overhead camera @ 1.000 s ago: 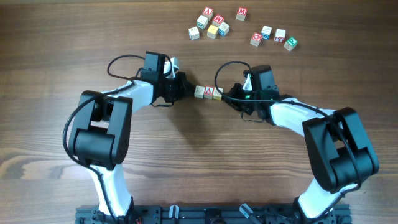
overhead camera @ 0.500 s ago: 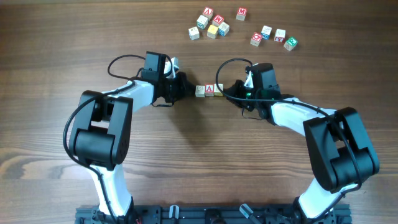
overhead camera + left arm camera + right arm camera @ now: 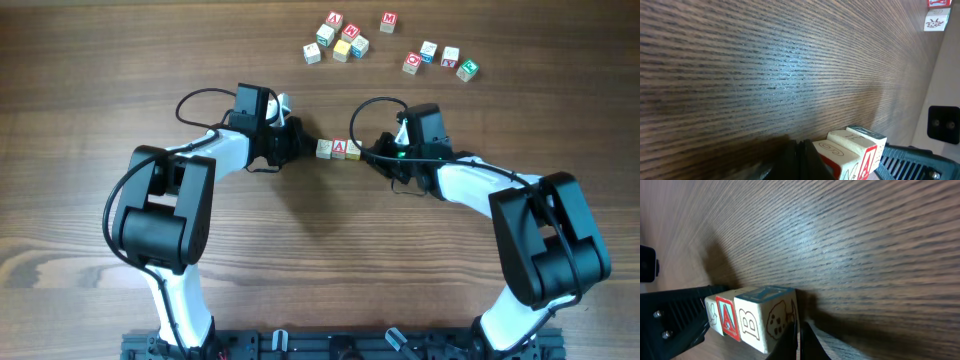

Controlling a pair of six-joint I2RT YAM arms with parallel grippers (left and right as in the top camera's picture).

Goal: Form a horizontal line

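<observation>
The block row [image 3: 338, 149] runs sideways between your left hand [image 3: 305, 146] and right hand [image 3: 367, 152], both closed tight on nothing.

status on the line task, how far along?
Done: the whitish cube, red-A cube and pale yellow cube sit touching in a left-to-right row mid-table. In hand: the left gripper and right gripper, both shut, bracket the row's two ends. Left: probably only backing the arms off. The spare letter cubes lie apart at the far edge.
</observation>
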